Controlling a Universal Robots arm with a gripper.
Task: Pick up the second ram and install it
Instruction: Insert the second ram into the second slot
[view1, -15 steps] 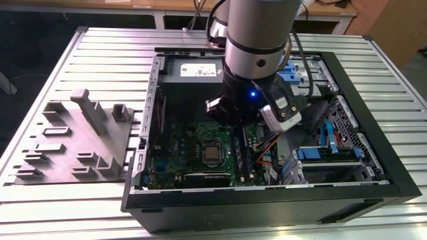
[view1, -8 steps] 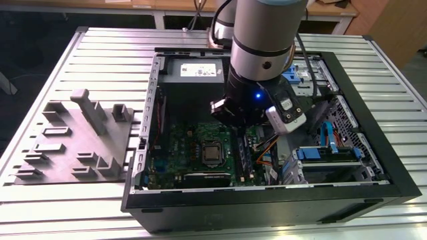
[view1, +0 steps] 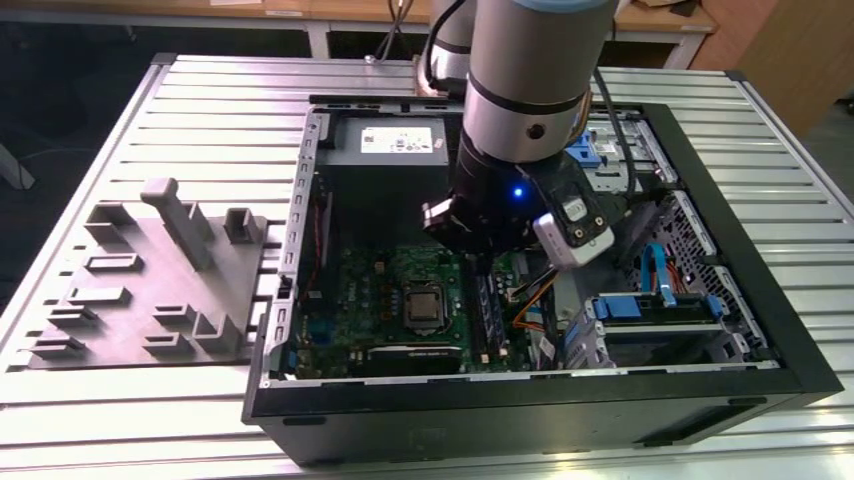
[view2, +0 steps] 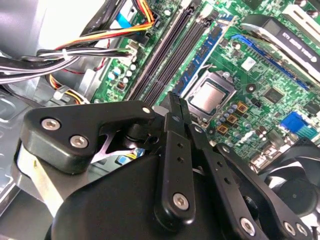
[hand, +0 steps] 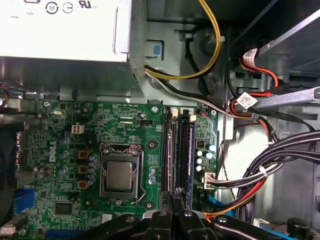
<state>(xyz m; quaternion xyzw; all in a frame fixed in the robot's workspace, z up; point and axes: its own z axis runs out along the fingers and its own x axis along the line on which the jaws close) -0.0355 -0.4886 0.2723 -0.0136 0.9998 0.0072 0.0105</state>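
Note:
My gripper (view1: 478, 262) hangs inside the open computer case over the motherboard's (view1: 387, 290) memory slots. Its black fingers are shut together with nothing between them in the second wrist view (view2: 175, 100), and their tips sit over the slots' end in the first wrist view (hand: 177, 194). A dark green-blue ram (hand: 189, 160) stands on edge in a slot, just beside the fingertips. Another blue strip with dark chips (view2: 200, 64) stands in the slot nearest the processor (view2: 210, 95). Which of the two is the second ram I cannot tell, nor whether the fingertips touch one.
Bundled cables (hand: 270, 165) run close beside the slots. The power supply (view1: 390, 140) fills the case's far end, and a drive cage (view1: 654, 305) sits at the exterior view's right. A grey moulded fixture (view1: 160, 280) lies on the slatted table outside the case.

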